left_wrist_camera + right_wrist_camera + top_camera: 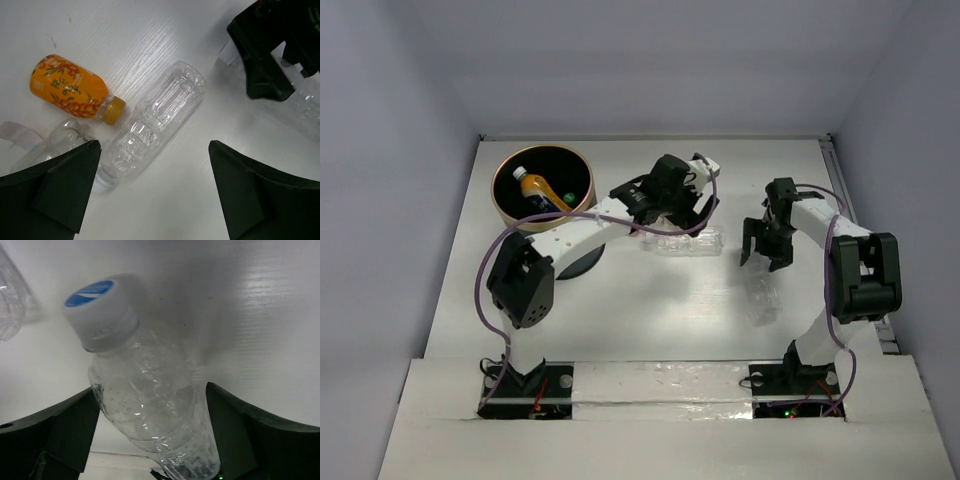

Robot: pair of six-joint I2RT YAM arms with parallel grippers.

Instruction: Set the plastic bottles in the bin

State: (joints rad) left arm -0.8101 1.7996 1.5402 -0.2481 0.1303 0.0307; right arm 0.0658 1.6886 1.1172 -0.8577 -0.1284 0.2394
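Observation:
The bin (pixel 506 205) stands at the far left and holds an orange bottle with a dark blue label (pixel 535 190) and a green item (pixel 569 196). My left gripper (pixel 672 212) is open and empty above a group of bottles. Its wrist view shows its fingers (pixel 155 190) wide apart over a lying clear bottle (pixel 155 125), an orange bottle (pixel 67 87) and another clear bottle (pixel 55 142). My right gripper (pixel 765 255) is open. A clear bottle with a blue-topped white cap (pixel 140 390) sits between its fingers (pixel 152 435).
A further clear bottle (pixel 305 105) lies by the right gripper, and one shows at the edge of the right wrist view (pixel 10 295). The clear bottles lie mid-table (pixel 685 242). Grey walls surround the white table (pixel 650 320).

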